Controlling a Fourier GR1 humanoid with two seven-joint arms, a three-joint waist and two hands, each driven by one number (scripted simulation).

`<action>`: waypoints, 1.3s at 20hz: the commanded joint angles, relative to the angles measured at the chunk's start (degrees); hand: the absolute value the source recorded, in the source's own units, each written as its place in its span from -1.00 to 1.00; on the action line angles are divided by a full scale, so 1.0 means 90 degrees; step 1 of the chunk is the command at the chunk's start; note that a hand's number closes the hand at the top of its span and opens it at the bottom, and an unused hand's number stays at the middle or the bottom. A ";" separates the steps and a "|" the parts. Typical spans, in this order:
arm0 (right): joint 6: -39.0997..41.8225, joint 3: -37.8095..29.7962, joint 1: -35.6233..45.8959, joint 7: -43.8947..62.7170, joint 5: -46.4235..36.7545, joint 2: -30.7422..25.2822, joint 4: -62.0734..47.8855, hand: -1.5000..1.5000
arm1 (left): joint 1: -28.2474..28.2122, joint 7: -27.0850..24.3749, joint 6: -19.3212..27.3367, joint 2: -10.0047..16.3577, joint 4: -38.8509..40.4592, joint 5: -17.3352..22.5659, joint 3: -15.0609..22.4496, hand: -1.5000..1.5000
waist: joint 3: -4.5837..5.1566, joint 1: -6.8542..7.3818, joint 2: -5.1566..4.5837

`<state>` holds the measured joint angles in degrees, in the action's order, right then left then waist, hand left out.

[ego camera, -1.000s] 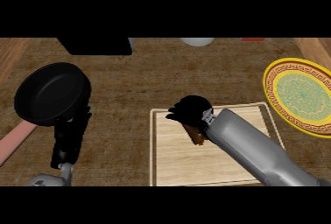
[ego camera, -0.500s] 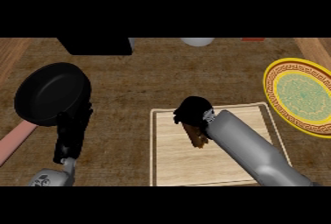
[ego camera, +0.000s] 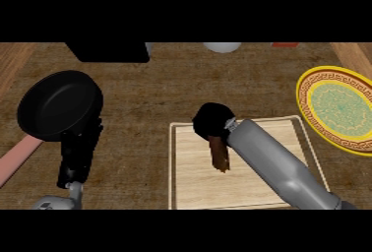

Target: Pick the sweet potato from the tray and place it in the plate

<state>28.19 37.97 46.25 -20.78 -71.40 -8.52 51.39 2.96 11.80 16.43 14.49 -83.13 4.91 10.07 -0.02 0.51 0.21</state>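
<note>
A brown sweet potato (ego camera: pixel 219 156) hangs below my right hand (ego camera: pixel 212 121), whose fingers are curled round its upper end. The hand is over the upper left part of the pale wooden tray (ego camera: pixel 196 187). Part of the sweet potato is hidden by the hand and the grey forearm. The plate (ego camera: pixel 335 110), yellow-rimmed with a green centre, lies at the right edge, apart from the hand. My left hand (ego camera: pixel 78 152) is low at the left, fingers pointing up beside the pan.
A black frying pan (ego camera: pixel 58 104) with a pinkish handle (ego camera: pixel 18 160) lies at the left. A dark box (ego camera: pixel 109 51), a white round object (ego camera: pixel 222 47) and a red object (ego camera: pixel 285 44) stand along the far edge.
My right hand has shifted slightly left and up with the sweet potato, which now hangs more upright. The left hand has barely moved.
</note>
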 commanded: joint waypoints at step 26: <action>-0.3687 -0.5779 -0.1783 0.3553 0.2258 -0.1575 0.2560 1.00 | -0.0297 0.0010 -0.0290 0.0102 -0.0248 -0.0019 -0.0303 0.00 | 0.0003 -0.0053 -0.0015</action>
<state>-6.64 -10.33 29.02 7.00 -51.95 -20.14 73.73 0.73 11.67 15.54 14.30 -84.50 4.12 8.55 0.01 -0.66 0.23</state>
